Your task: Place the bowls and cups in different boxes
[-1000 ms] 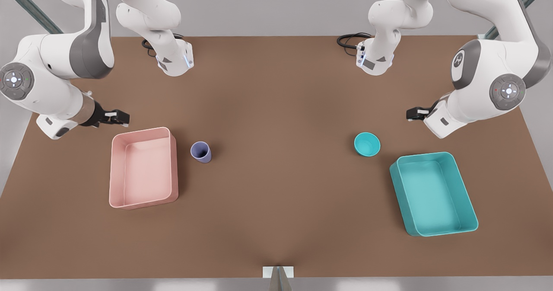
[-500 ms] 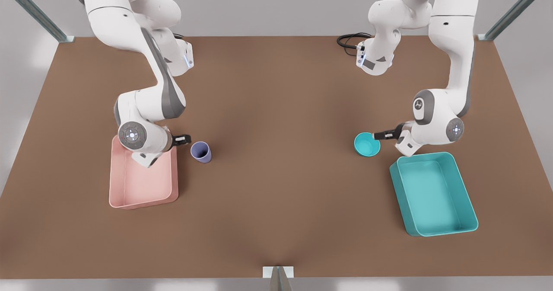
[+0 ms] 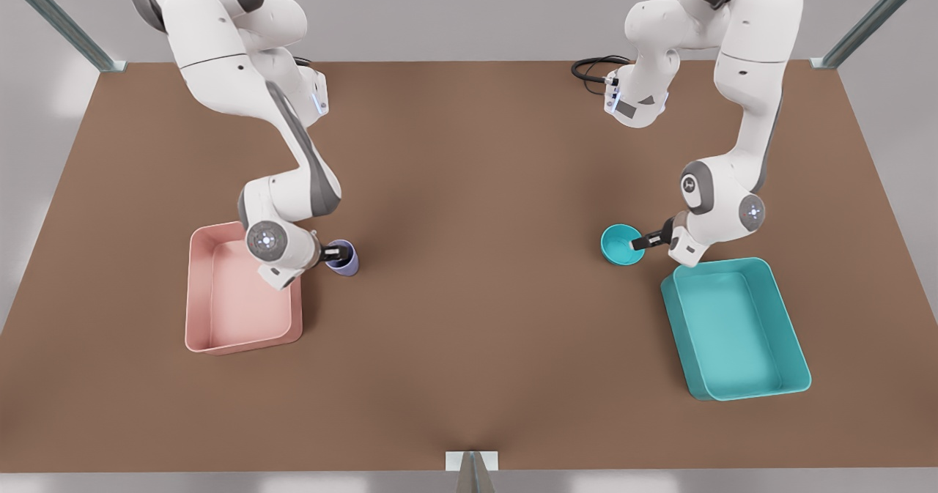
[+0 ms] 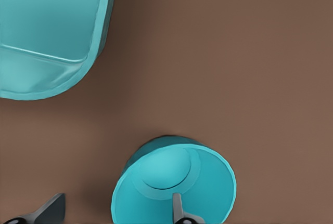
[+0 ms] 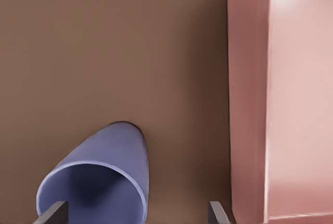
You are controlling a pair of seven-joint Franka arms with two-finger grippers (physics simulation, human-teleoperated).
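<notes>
Both grippers sit low over their targets. On the front view's right, the left gripper [image 3: 639, 243] is spread open across the rim of the teal bowl [image 3: 622, 245]; in its wrist view one finger [image 4: 179, 209] reaches inside the bowl [image 4: 174, 185] and the other stays outside the wall, with nothing clamped. The bowl rests upright on the brown table [image 3: 476, 200], just beside the near corner of the teal box [image 3: 735, 327], which lies apart from it. On the front view's left, the right gripper [image 3: 330, 253] is at the lavender cup [image 3: 342, 257], also open: its wrist view shows one finger [image 5: 52, 214] at the cup's [image 5: 96, 180] rim and the other between the cup and the pink box [image 5: 283, 94]. The cup stands on the table close beside the pink box [image 3: 242, 288], not touching it.
</notes>
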